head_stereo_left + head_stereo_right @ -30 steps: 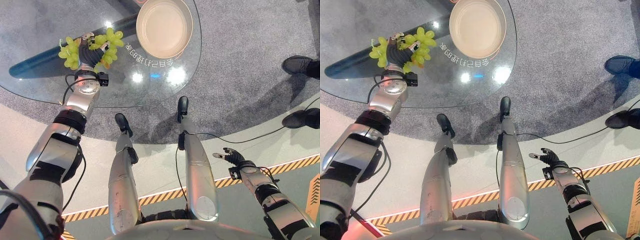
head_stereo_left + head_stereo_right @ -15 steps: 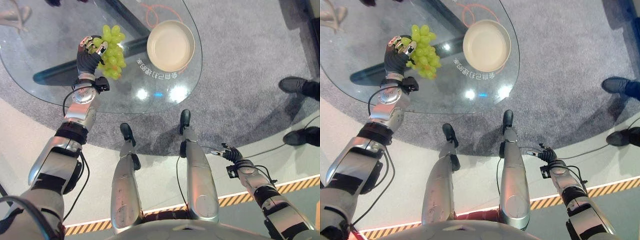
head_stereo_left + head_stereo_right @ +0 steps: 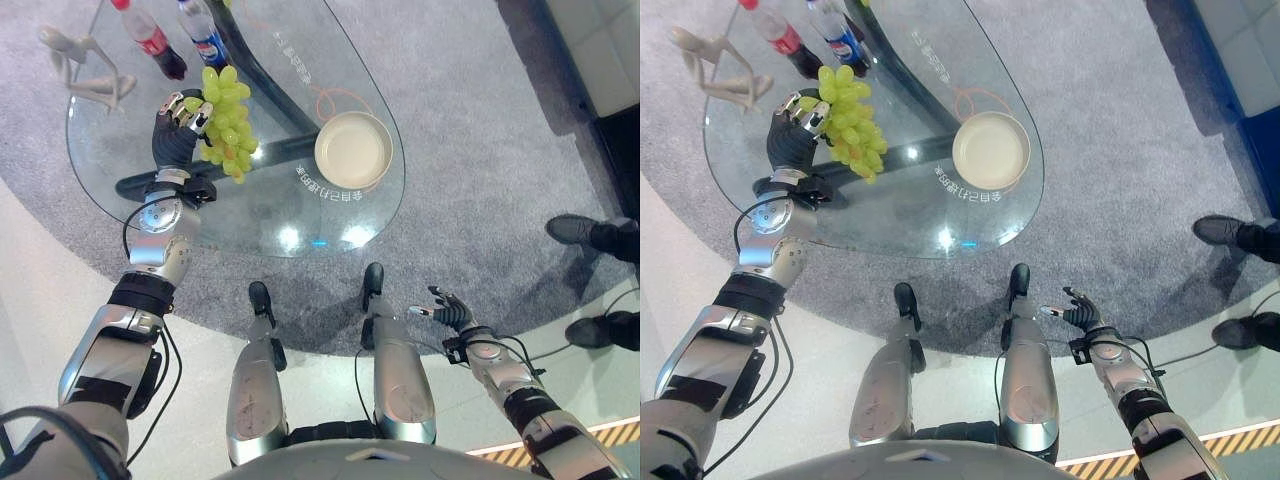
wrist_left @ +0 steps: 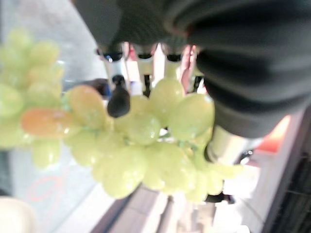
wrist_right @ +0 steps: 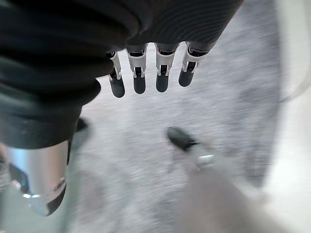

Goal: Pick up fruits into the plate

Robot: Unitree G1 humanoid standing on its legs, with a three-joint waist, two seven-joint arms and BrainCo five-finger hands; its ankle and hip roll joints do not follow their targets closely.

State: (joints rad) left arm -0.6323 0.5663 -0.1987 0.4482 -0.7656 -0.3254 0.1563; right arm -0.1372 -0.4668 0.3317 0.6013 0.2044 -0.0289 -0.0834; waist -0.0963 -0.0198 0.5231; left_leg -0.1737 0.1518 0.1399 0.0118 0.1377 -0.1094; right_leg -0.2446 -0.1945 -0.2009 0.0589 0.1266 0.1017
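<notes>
- Left hand point(image 3: 178, 128) fingers curled round the grapes point(image 3: 228, 125), now lifted clear above the glass table point(image 3: 120, 150); camera has also shifted.
- Plate point(image 3: 353, 150) empty near the table's right edge; carry next.
- Right hand point(image 3: 447, 312) hangs relaxed, holding nothing.

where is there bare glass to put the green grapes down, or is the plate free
The round cream plate is empty. Bare glass table lies between it and the left hand, which holds the bunch of green grapes. The far edge is crowded: two plastic bottles and a pale figurine.
</notes>
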